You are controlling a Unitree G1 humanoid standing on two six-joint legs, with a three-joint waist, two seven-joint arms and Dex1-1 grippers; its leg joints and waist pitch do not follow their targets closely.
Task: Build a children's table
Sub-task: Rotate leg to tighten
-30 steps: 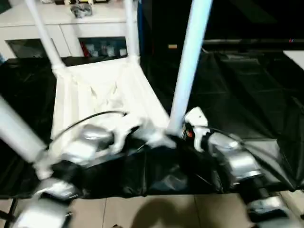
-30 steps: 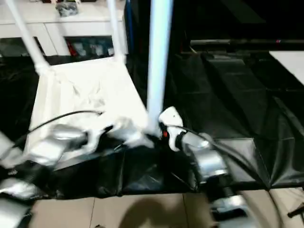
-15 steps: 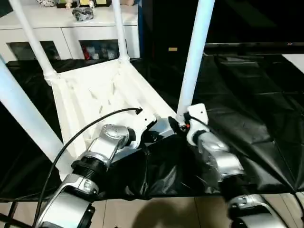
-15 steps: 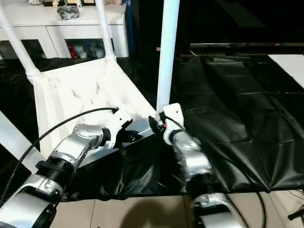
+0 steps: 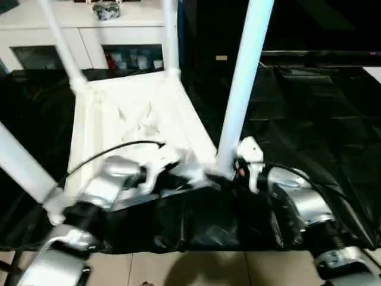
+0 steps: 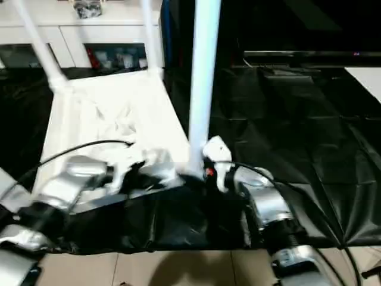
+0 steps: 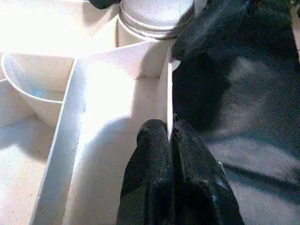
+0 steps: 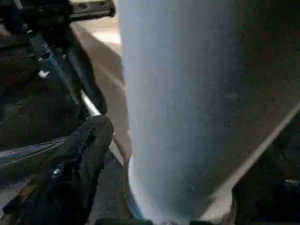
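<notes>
The white tabletop is seen lying upside down on a desk draped in black sheeting, its ribbed underside turned up and four white legs rising from its corner sockets. The near right leg stands almost upright from the corner closest to the robot's right arm; the near left leg leans out toward the left edge of the head view, and the two far legs are seen at the back corners, before a white cabinet with glass doors.

The left tool is shown closed on the tabletop's thin near rim, one black finger pressed against the inner face of the wall and the other against its outer face. A round corner socket with a leg seated in it lies just beyond, along the same rim.

The right tool is held at the foot of the near right leg, where the tube meets its socket. In the right wrist view one black finger is seen just beside the tube; the tool is open, not clamped on the leg.

A black cable is looped over the left forearm.
</notes>
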